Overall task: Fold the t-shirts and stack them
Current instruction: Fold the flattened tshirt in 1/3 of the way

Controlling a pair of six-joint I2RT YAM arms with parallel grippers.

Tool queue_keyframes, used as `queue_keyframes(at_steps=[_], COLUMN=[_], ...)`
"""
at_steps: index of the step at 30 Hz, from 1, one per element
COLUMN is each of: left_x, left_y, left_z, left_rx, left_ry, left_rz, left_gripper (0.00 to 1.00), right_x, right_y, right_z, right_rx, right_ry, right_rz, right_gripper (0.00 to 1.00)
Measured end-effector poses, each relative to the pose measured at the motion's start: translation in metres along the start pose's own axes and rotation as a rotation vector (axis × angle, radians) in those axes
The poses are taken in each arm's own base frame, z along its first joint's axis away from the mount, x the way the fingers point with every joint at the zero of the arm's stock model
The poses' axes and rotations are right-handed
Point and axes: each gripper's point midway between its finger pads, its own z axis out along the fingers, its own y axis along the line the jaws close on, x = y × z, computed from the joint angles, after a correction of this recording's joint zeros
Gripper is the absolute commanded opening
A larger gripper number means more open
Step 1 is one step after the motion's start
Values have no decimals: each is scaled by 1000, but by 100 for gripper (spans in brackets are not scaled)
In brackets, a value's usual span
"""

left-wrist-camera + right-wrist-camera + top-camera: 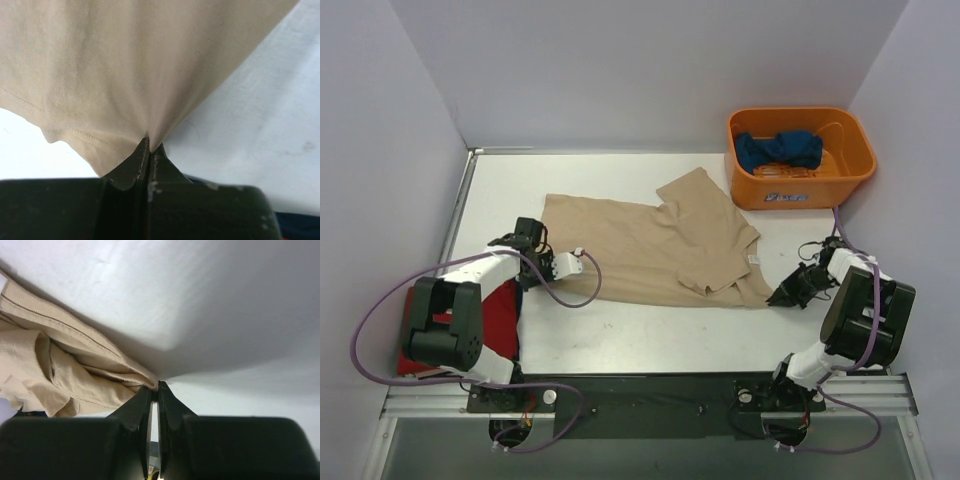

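Observation:
The large tan t-shirt [650, 245] lies spread across the middle of the white table. My left gripper [542, 268] is shut on its left edge; in the left wrist view the cloth [125, 75] fans out from the closed tips [150, 145]. My right gripper [782, 297] is shut on the shirt's right corner; in the right wrist view the bunched hem [75, 370] runs into the closed tips [155, 387]. A red t-shirt [498, 312] lies folded at the near left under my left arm. A dark blue t-shirt [778, 150] sits crumpled in the bin.
An orange plastic bin [800, 190] stands at the far right corner. Grey walls close the table on the left, back and right. Purple cables loop beside both arms. The bare table [650, 335] runs between the shirt and the arm bases.

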Motion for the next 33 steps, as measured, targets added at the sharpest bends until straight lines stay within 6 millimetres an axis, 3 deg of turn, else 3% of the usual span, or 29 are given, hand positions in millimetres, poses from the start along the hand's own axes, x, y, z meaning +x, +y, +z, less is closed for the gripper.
queue_keyframes(at_steps=[4,11,14,16,19,24,27,31,33], left_x=[-1,-20,-25,-25,-23,-17,-17,-17,-18], left_y=[-23,-88,-117,-128,-136,-138,-138,-135,-135], left_z=[-11,-49,-63,-68,-68,-66,-66,-65,-65], left_rx=[72,230,291,307,315,314,309,291,286], left_ry=[9,11,1,-4,3,37,41,41,37], left_rz=[-26,-34,-40,-47,-69,-102,-113,-121,-124], left_gripper=[0,0,0,0,0,0,0,0,0], right_x=[0,-1,-3,-2,-4,-18,0,42,53], right_y=[-11,-23,-37,-45,-45,-25,-19,-22,-25], right_z=[-8,-34,-38,-38,-47,-75,-79,-61,-55], right_rx=[29,47,68,93,149,157,137,138,164], right_ry=[10,-56,-55,-39,-36,-137,-150,-58,-20], right_rz=[38,82,139,159,113,3,-5,-11,-21], right_gripper=[0,2,40,50,50,46,48,52,54])
